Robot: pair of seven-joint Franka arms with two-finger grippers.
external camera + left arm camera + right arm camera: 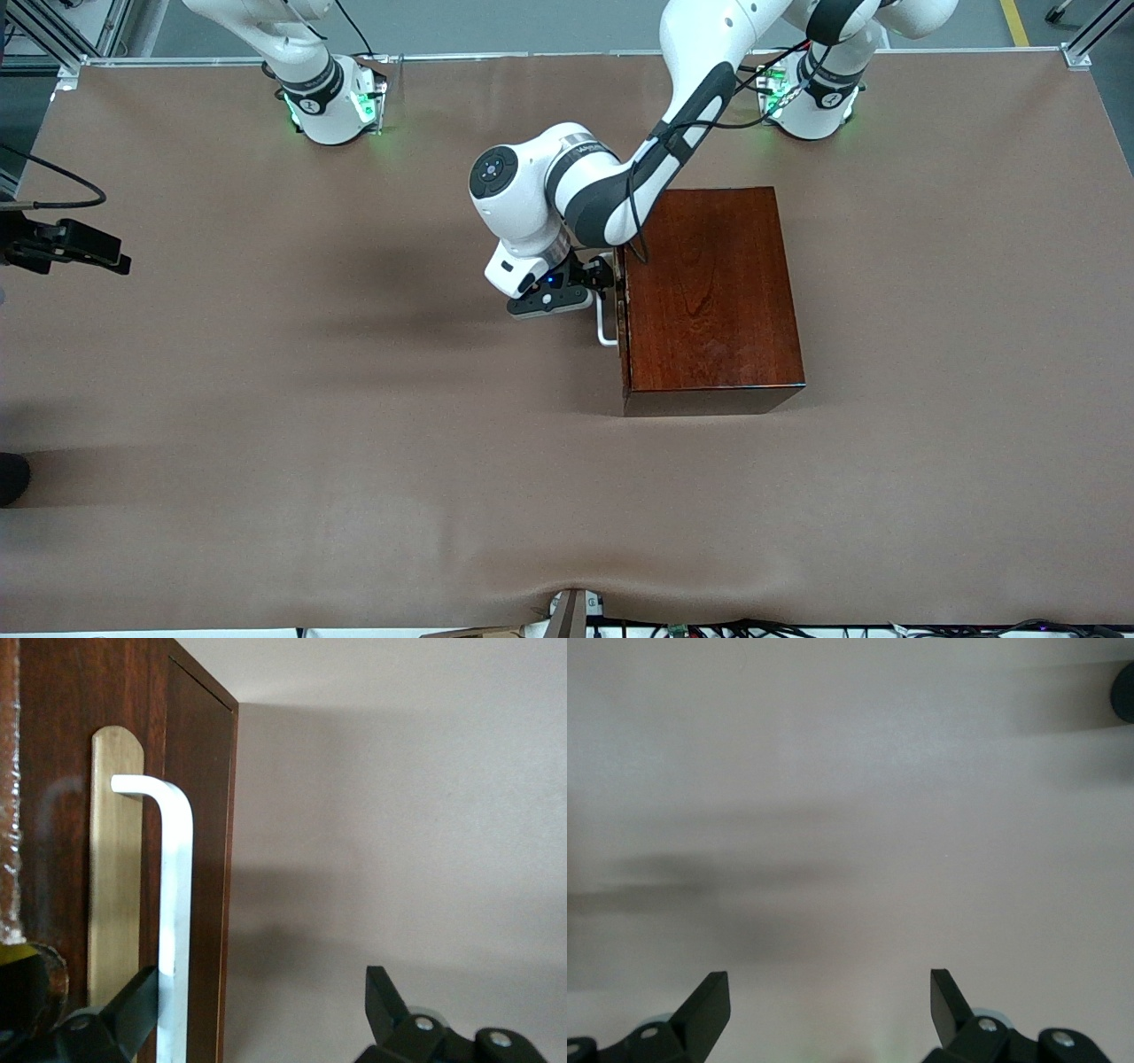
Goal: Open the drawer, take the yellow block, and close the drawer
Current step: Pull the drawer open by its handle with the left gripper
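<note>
The dark reddish-brown wooden box [713, 292] stands mid-table toward the left arm's end. Its drawer [623, 310] is shut, its front facing the right arm's end, with the white bar handle [605, 326] standing out from it. My left gripper [605, 282] is open at the handle. In the left wrist view the handle [175, 895] runs over a brass plate [115, 868] and lies between the fingers of my left gripper [263, 1005], close against one fingertip [135, 1003]. The yellow block is partly hidden. My right gripper [830, 1001] is open and empty over bare table.
The brown table cover [354, 425] spreads wide around the box. My right gripper [106, 252] waits at the table's edge at the right arm's end. Both arm bases [332, 102] stand along the edge farthest from the front camera.
</note>
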